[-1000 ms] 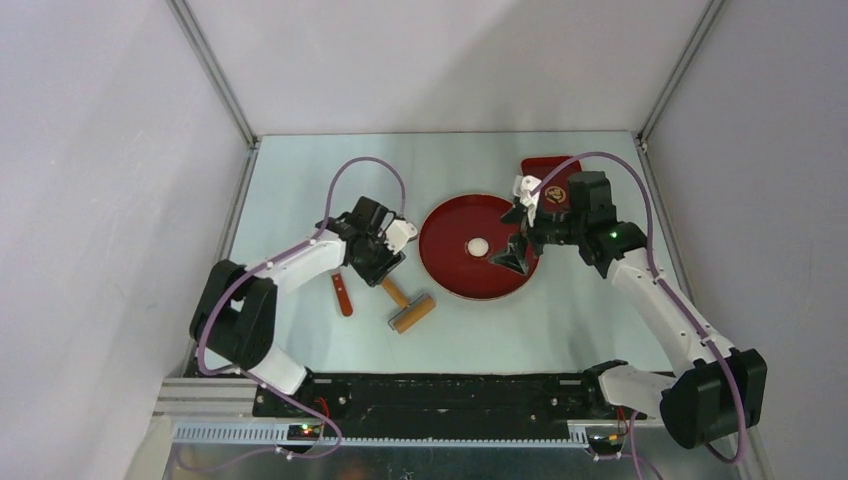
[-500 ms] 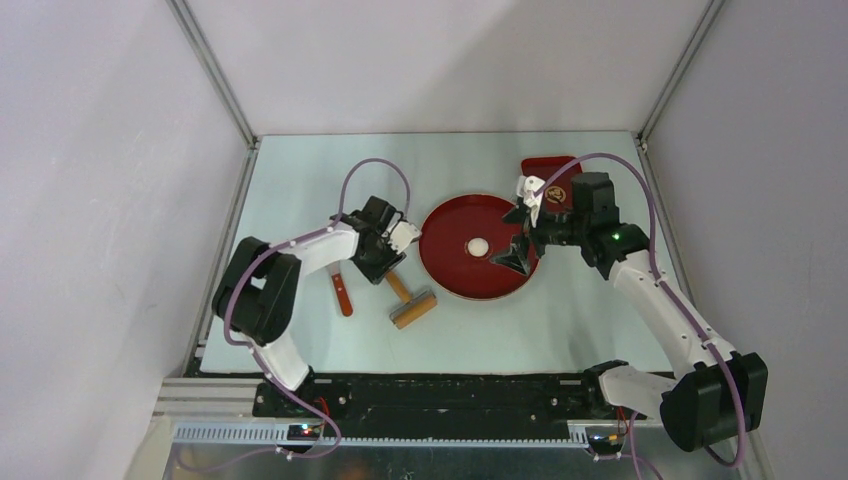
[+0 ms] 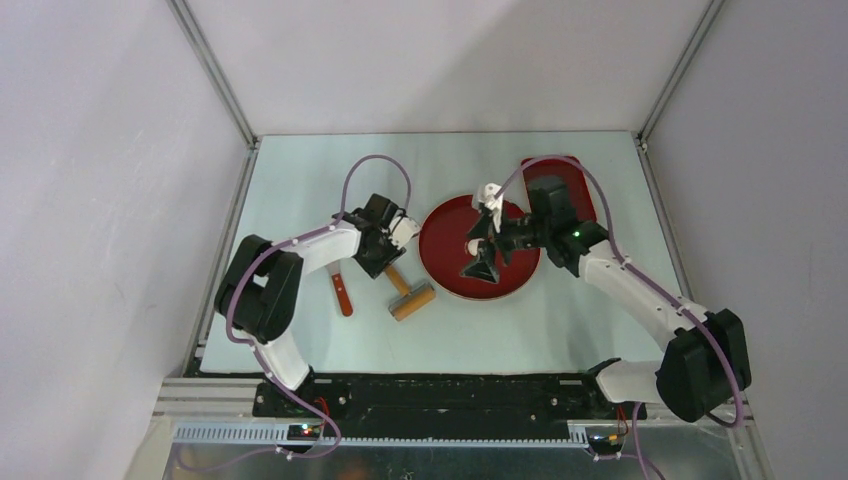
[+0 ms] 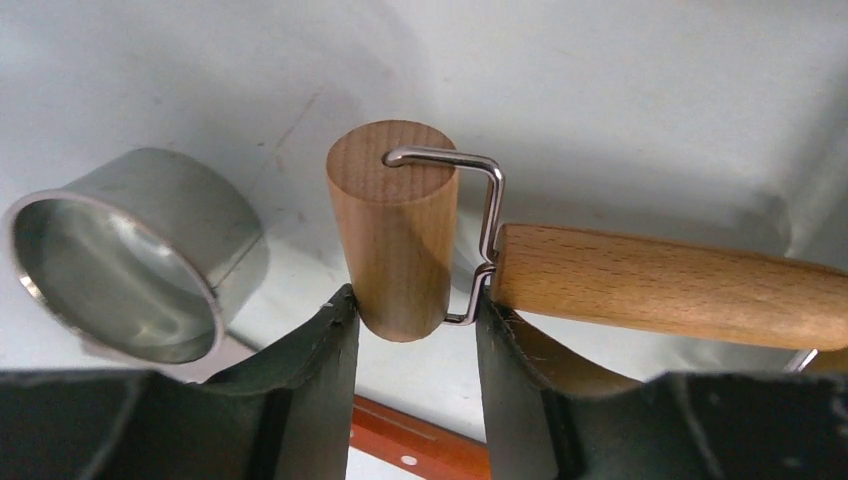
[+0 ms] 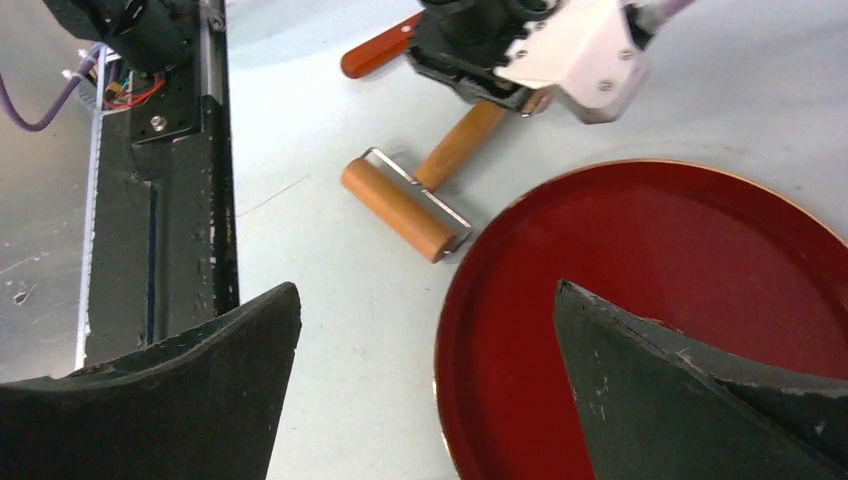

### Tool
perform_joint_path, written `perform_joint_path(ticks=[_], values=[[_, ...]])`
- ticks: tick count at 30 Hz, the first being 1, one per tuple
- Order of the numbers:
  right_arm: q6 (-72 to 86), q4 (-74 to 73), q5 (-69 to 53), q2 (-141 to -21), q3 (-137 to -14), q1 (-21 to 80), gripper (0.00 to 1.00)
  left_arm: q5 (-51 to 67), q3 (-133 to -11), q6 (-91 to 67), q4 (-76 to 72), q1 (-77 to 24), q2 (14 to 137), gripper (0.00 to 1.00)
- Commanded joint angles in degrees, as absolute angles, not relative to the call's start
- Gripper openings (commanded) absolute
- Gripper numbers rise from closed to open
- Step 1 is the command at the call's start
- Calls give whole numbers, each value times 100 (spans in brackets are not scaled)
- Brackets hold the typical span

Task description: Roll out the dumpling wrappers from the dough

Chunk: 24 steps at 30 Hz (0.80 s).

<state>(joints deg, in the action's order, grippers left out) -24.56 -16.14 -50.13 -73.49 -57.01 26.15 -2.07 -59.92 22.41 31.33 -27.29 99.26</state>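
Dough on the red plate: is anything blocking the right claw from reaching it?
Nothing visible does. The right claw hangs over the red plate, right at the dough. The rolling pin lies off the plate, by the left claw.

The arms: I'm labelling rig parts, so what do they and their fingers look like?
Left arm and right arm have white links and black joint housings, each trailing a looping purple cable. Fingers are black tapered wedges. A green light glows on the right arm.
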Motion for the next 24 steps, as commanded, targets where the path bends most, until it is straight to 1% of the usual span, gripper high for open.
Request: perform_joint_path(ticks=[1,2,3,4,6,7,8,9,11,14,17,24], values=[[-2227,-1231,-4813,-7284,-5723,2912,99,-1110,-6216,2129,2797,-2706,9732,32],[-2231,-1240,-4820,-7254,-5722,2890,99,-1205,-6239,2057,2793,-2683,9647,42],[-2236,-1264,-4846,-7186,-5717,2864,99,-1338,-6257,2008,2794,-2664,9591,50],[-2251,-1283,-4862,-7157,-5720,2793,99,-1398,-6271,1891,2797,-2628,9473,54],[-2265,-1318,-4913,-7069,-5719,2653,99,-1382,-6263,1741,2801,-2613,9239,74],[-2267,-1336,-4948,-7017,-5717,2540,99,-1315,-6256,1684,2807,-2611,9168,87],[-2274,-1354,-4970,-6962,-5719,2487,99,-1166,-6240,1579,2822,-2611,9011,91],[-2275,-1371,-5024,-6939,-5714,2377,99,-1093,-6236,1515,2830,-2615,8940,97],[-2282,-1412,-5123,-6858,-5721,2220,99,-884,-6270,1185,2864,-2611,8746,99],[-2300,-1464,-5228,-6717,-5721,2018,99,-315,-6381,737,3007,-2613,8571,99],[-2386,-1542,-5304,-6601,-5717,1848,99,472,-6444,342,3104,-2655,8659,95],[-2465,-1579,-5556,-6401,-5641,1460,99,1136,-6425,-368,3154,-2681,9397,88]])
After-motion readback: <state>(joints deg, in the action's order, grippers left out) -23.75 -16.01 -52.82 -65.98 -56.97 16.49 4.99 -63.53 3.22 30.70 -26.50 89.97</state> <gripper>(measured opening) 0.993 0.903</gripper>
